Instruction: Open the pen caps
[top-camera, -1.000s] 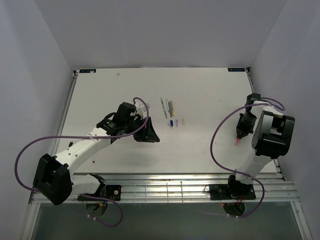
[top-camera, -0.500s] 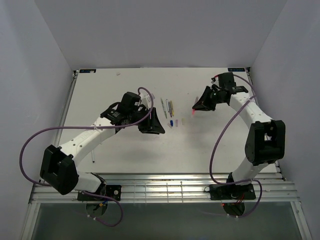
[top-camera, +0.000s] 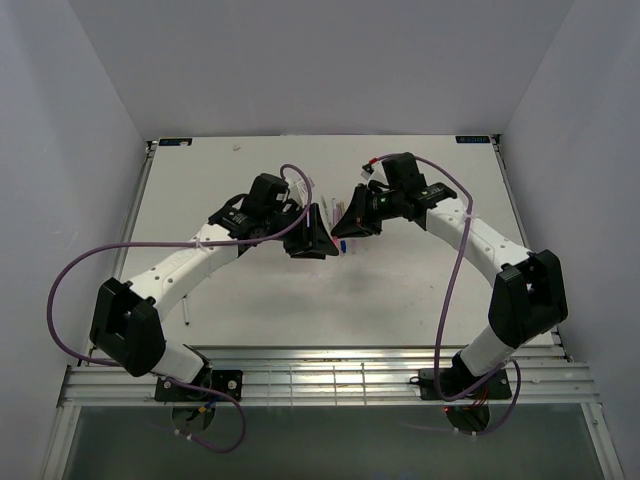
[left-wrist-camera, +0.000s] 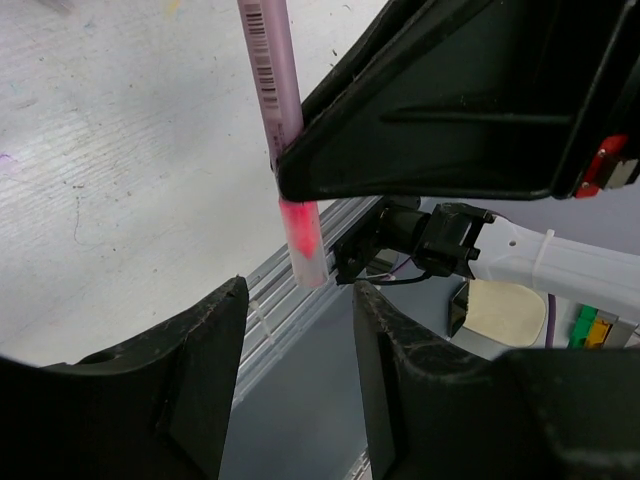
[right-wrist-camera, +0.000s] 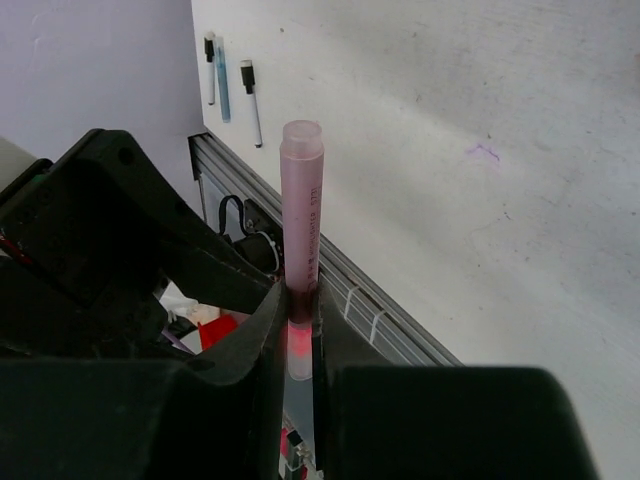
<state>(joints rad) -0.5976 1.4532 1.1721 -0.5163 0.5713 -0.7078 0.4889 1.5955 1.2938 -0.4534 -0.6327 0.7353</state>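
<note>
right gripper narrow, pinching pink pen near red end; left gripper wide, empty, just beside that end.

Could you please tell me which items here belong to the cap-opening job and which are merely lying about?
Job: pink pen, right pincer gripping it, open left pincer, the pen's cap.
Lying about: two black-capped markers, purple scribble.

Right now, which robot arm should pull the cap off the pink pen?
The left. The right gripper is shut on the pink pen, so it is busy holding. The left gripper is open, and the cap sticks out right in front of it.
</note>
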